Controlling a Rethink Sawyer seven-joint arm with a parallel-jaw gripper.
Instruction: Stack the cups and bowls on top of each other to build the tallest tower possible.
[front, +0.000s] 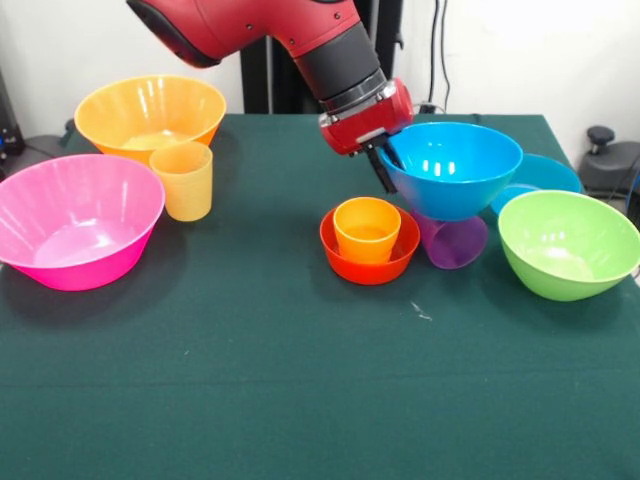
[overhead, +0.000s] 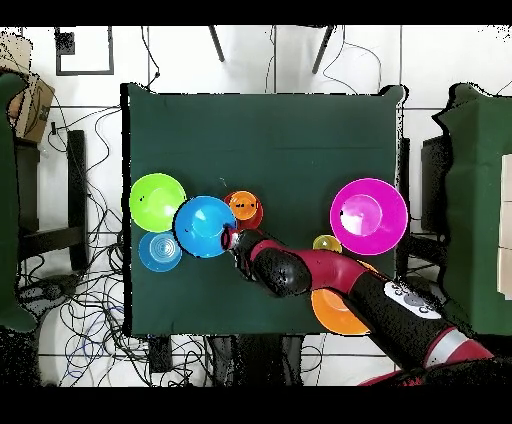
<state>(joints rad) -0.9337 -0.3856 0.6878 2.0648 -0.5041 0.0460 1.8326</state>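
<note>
My gripper (front: 385, 165) is shut on the near-left rim of the medium blue bowl (front: 455, 165) and holds it upright just over the purple cup (front: 455, 243). I cannot tell whether the bowl touches the cup. To its left stands the tower: the orange cup (front: 367, 230) sits inside the small red-orange bowl (front: 368, 265). In the overhead view the gripper (overhead: 232, 238) meets the blue bowl (overhead: 204, 226) beside the tower (overhead: 244, 208). The wide purple bowl is out of view.
The lime green bowl (front: 570, 243) and the small blue bowl (front: 548, 175) stand to the right. The big pink bowl (front: 75, 220), the big yellow bowl (front: 150, 115) and the yellow-orange cup (front: 183, 180) stand at the left.
</note>
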